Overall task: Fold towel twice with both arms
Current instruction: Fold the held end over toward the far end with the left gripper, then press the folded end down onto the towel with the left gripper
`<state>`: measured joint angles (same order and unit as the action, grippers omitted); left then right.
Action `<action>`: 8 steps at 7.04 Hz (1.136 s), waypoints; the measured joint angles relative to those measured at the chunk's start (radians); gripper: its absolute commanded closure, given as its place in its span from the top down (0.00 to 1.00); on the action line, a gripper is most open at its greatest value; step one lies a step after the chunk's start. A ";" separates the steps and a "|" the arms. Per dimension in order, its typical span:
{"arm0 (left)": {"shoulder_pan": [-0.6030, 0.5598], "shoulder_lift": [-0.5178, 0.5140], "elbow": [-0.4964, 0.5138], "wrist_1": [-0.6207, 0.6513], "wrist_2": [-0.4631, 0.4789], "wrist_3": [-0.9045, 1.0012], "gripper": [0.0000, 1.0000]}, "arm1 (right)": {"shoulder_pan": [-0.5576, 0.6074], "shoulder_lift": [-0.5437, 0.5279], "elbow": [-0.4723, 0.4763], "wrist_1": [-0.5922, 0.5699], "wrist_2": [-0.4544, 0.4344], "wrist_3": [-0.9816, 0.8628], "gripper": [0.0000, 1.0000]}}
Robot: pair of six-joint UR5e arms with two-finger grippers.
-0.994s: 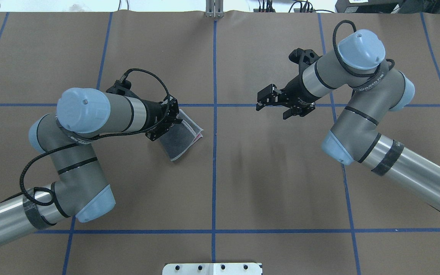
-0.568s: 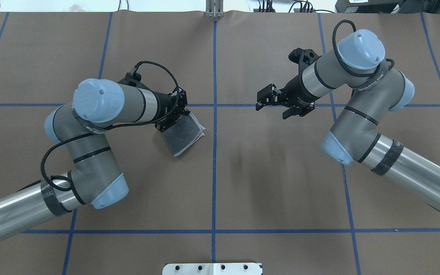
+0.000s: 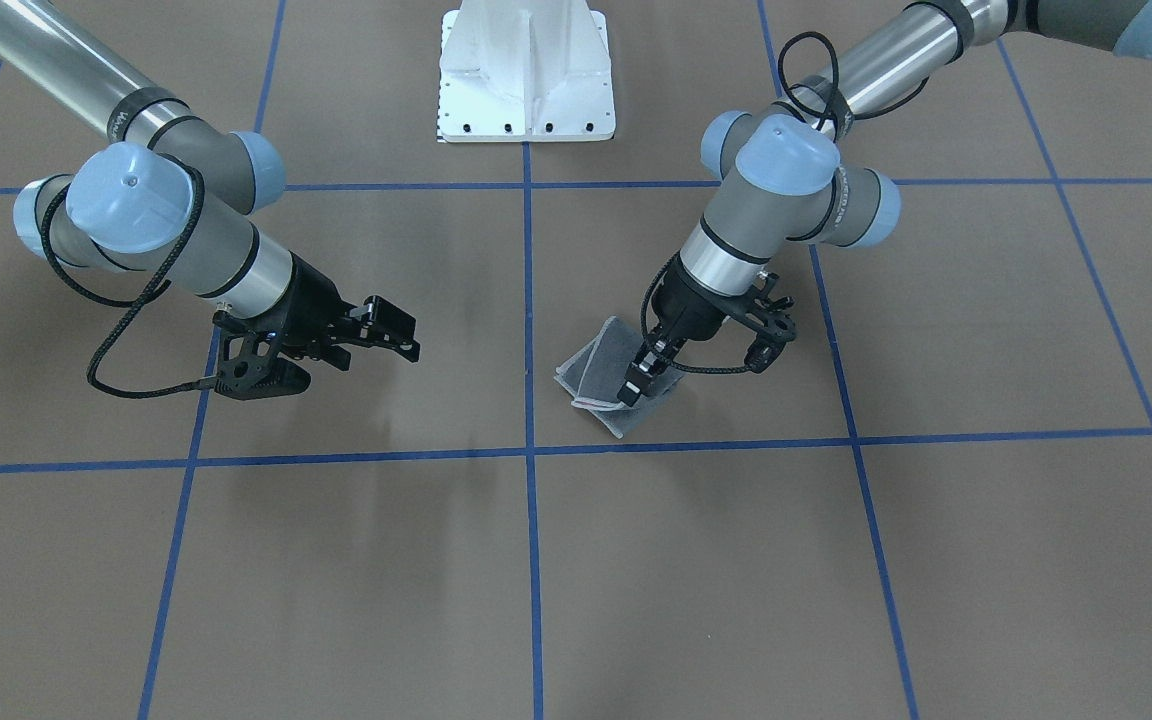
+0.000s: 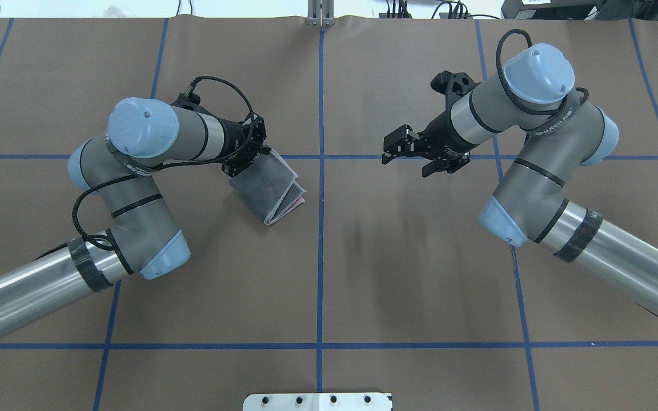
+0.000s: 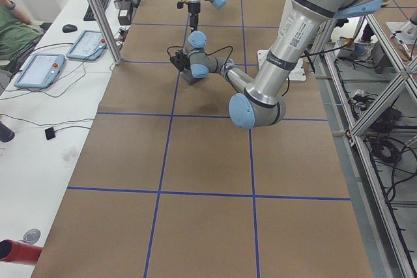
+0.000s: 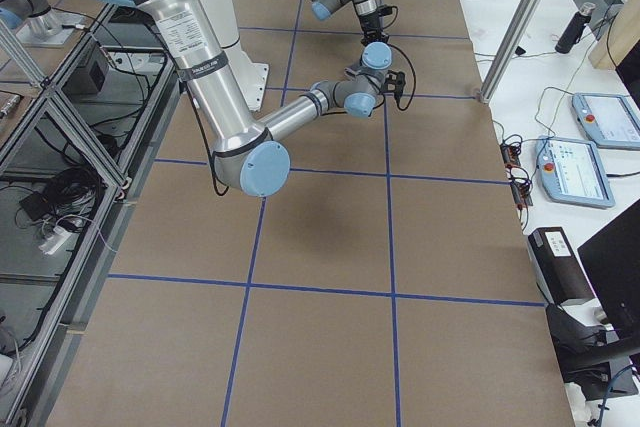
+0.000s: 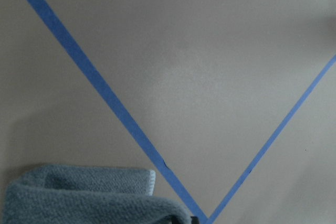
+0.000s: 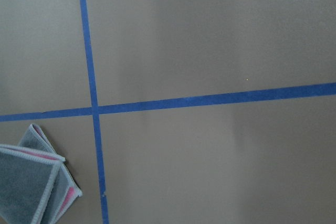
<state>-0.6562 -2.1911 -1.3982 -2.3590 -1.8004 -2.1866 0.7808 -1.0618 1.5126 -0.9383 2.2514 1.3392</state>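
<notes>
The towel (image 4: pixel 272 191) lies folded left of the centre tape line, dark grey face up, with pink showing at its layered edge. In the front-facing view the towel (image 3: pixel 596 365) is a small grey bundle. My left gripper (image 4: pixel 247 158) is at the towel's far-left corner. It points down, and its fingers (image 3: pixel 636 385) look shut on the cloth. The left wrist view shows only a raised grey fold of the towel (image 7: pixel 79 198). My right gripper (image 4: pixel 409 160) hovers open and empty, well right of the centre line. Its wrist camera sees the towel (image 8: pixel 26 182) at lower left.
Brown paper with blue tape lines (image 4: pixel 321 257) covers the table. The white pedestal base (image 3: pixel 526 80) sits at the robot's edge. In the left side view, a side desk holds tablets (image 5: pixel 39 69), and a person sits by it.
The left gripper has moved toward the far side. The towel has shifted and turned slightly with it. The right arm has stayed still.
</notes>
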 measured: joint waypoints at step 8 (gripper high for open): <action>0.009 -0.048 0.121 -0.011 0.000 0.014 0.00 | 0.000 0.003 0.000 -0.002 -0.015 0.003 1.00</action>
<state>-0.6473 -2.2391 -1.2772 -2.3701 -1.8000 -2.1729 0.7808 -1.0592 1.5123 -0.9403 2.2366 1.3427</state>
